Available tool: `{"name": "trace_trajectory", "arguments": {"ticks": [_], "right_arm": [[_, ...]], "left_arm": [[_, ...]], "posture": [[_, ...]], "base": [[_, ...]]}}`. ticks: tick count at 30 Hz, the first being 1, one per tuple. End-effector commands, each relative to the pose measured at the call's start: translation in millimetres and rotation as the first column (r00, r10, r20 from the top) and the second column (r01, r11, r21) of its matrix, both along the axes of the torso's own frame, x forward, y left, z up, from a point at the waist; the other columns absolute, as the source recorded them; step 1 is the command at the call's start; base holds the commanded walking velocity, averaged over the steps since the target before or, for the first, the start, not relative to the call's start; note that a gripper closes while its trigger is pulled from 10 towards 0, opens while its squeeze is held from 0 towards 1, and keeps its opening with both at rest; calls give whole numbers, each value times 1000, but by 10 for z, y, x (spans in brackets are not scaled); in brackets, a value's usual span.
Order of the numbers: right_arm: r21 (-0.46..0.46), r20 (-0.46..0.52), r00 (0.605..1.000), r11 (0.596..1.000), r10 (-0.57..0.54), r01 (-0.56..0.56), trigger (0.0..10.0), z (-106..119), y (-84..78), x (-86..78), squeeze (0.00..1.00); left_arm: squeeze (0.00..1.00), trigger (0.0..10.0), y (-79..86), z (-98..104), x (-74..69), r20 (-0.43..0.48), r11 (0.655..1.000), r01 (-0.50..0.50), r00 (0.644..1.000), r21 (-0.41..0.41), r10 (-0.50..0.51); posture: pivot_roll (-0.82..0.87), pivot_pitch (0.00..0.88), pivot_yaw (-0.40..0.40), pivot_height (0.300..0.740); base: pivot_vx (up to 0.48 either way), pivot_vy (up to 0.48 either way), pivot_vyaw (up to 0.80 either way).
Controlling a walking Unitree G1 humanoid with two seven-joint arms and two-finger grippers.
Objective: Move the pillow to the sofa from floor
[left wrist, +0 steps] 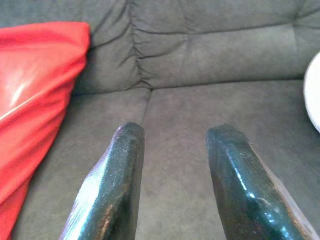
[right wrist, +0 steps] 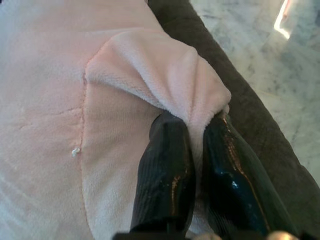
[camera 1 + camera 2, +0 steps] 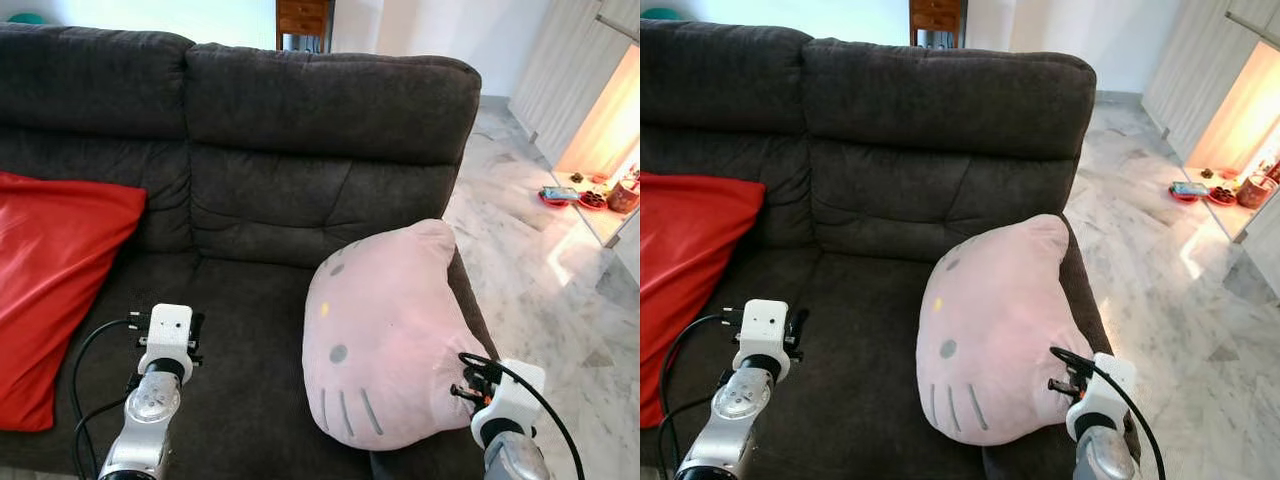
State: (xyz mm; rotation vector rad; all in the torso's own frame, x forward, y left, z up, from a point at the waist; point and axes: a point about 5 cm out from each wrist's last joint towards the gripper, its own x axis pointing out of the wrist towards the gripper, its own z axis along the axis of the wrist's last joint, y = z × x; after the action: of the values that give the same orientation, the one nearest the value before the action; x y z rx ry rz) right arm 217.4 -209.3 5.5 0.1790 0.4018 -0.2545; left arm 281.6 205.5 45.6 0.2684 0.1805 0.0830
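Pink plush cat-face pillow sits lower right of frame on dark grey fabric sofa, face up-left, ears toward the sofa's right end. Right gripper pinches its fleecy edge. Left gripper spread, empty, beside glossy red cushion.

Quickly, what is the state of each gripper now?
Left gripper: open, empty, above the sofa seat.
Right gripper: shut on a fold of the pink pillow.

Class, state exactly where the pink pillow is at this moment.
The pink pillow rests on the sofa's right seat against the armrest, its edge pinched by the right gripper.
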Motion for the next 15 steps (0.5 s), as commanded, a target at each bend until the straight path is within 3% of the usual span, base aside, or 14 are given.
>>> {"name": "trace_trajectory", "arguments": {"ticks": [1, 15], "right_arm": [[-24, 61, 998, 999, -34, 35, 10000, 41, -73, 50, 0], [-39, 130, 991, 999, -20, 25, 10000, 11, 22, 100, 0]], "left_arm": [[0, 10000, -84, -20, 27, -3, 1000, 28, 1000, 5, -28], [0, 10000, -126, -22, 48, 18, 999, 45, 999, 19, -45]], "posture": [[20, 0, -69, 740], [26, 0, -63, 740]], "base": [[0, 0, 0], [0, 0, 0]]}}
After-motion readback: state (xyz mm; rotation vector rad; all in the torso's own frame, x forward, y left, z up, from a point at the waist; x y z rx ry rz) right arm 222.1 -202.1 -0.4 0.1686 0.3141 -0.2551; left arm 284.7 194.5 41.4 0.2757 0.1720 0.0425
